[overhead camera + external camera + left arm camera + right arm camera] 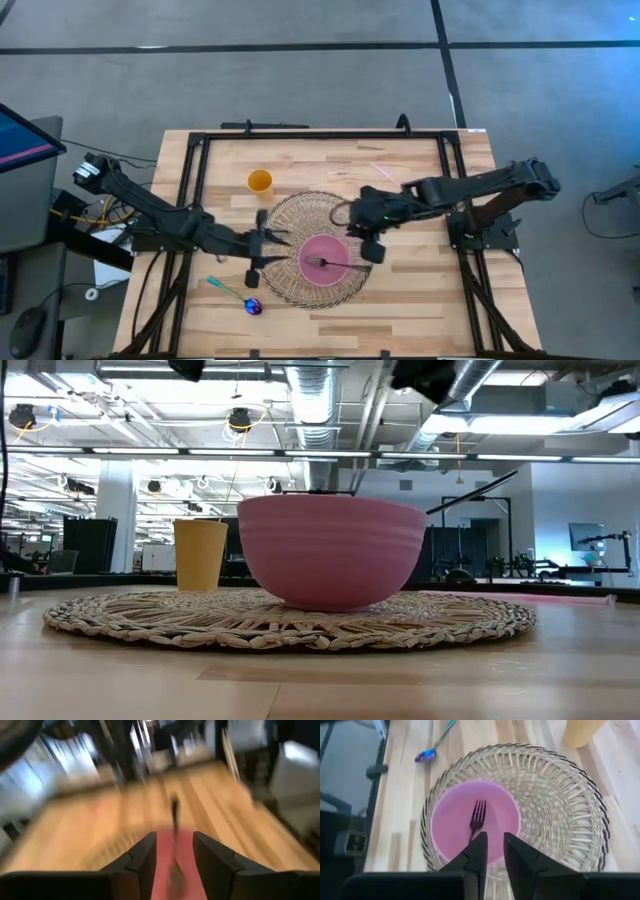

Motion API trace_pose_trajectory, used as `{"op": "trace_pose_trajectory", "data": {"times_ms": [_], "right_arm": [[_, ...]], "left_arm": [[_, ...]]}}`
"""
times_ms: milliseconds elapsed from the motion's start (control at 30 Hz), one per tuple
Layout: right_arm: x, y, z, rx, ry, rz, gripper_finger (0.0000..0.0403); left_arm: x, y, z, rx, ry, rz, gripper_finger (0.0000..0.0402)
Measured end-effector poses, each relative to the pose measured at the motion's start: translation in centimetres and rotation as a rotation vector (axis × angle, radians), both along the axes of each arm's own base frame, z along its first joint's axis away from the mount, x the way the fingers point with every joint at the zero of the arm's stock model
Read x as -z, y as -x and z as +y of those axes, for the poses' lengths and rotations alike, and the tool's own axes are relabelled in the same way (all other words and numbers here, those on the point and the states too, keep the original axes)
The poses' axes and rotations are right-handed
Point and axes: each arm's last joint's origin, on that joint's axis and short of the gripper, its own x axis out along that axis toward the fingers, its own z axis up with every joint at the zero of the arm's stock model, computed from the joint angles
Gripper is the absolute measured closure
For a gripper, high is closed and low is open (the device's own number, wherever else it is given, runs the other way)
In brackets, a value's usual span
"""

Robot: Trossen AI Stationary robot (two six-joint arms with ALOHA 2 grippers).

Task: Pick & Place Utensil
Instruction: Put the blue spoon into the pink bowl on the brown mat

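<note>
A dark fork [476, 819] lies in the pink bowl [325, 258]. Its tines rest on the bowl's floor, and its handle [480, 490] leans out over the bowl's right rim. The bowl stands on a round woven mat [300, 220]. My right gripper [493, 851] hovers above the bowl's right rim, open by a narrow gap, with the fork handle well below the fingers. My left gripper [174, 855] is open at the mat's left edge [268, 248], facing the bowl. A spoon [238, 296] with a teal handle and a shiny blue bowl lies on the table near the mat's near-left edge.
A yellow cup [260, 181] stands on the table beyond the mat's far-left edge. A black frame [320, 133] runs around the table. Bare wood lies to the right [420, 280] of the mat.
</note>
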Motion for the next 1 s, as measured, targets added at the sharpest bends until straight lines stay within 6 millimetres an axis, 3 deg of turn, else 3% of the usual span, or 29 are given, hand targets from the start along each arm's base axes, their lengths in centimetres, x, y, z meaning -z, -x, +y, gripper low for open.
{"op": "trace_pose_trajectory", "data": {"times_ms": [200, 367, 667, 1000], "right_arm": [[1.6, 1.7, 0.1, -0.022, -0.001, -0.103, 0.0347], [3.0, 2.1, -0.7, 0.004, -0.011, -0.138, 0.0347], [3.3, 1.9, -1.8, 0.063, -0.028, -0.144, 0.0347], [2.9, 1.6, -2.3, 0.102, -0.058, -0.194, 0.0347]], "left_arm": [[-1.0, 0.0, -0.7, 0.055, 0.159, 0.423, 0.0282], [0.9, 1.4, -1.3, 0.013, 0.292, 0.632, 0.0270], [6.9, 4.3, -3.1, 0.031, 0.216, 0.835, 0.0261], [10.7, 7.2, -4.7, 0.077, 0.292, 0.904, 0.0279]]}}
